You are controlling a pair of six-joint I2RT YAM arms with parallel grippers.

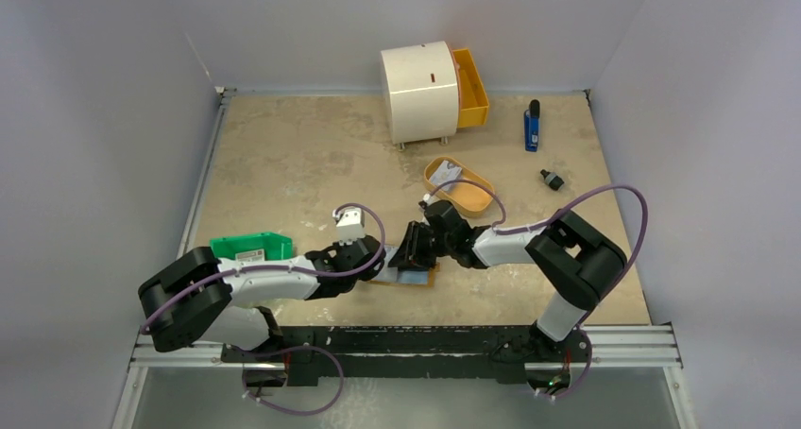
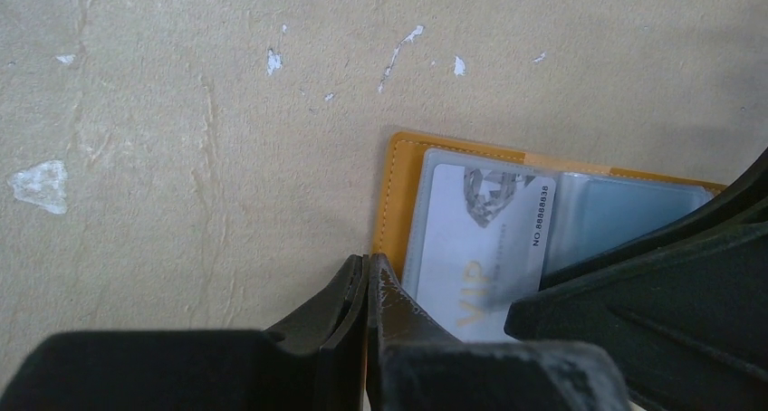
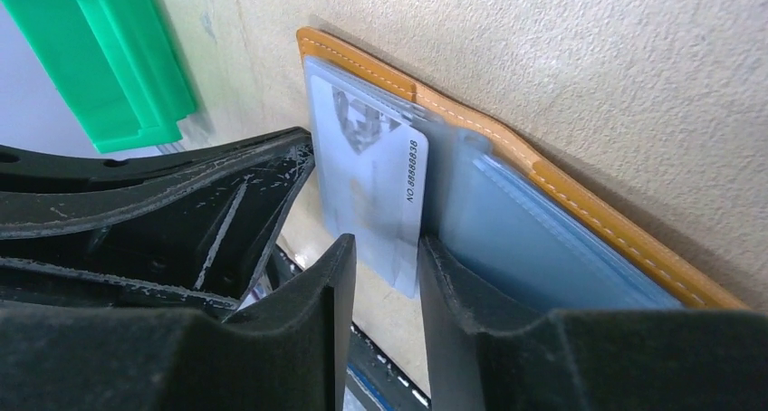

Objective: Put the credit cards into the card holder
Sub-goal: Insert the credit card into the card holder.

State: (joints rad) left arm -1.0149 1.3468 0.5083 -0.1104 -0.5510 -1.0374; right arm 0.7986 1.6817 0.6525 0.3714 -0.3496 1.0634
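The holder (image 1: 408, 279) lay open and flat by the near edge of the tabletop, about midway between the left and right edges. The left gripper (image 2: 365, 272) was closed on the holder's tan border at its left end, with a sliver of tan showing between the pressed fingers. A card (image 3: 371, 171), pale with a grey number down one side, lay on the holder's left half. Part of it seemed to sit under a clear sleeve (image 3: 543, 239), and one corner stuck out past it. The right gripper (image 3: 388, 248) had a finger on each side of that corner, with only a narrow gap between them. The card touched one finger, but whether both pressed on it could not be told. A green bin (image 1: 250, 247) stood nearer the left edge, apart from the holder.
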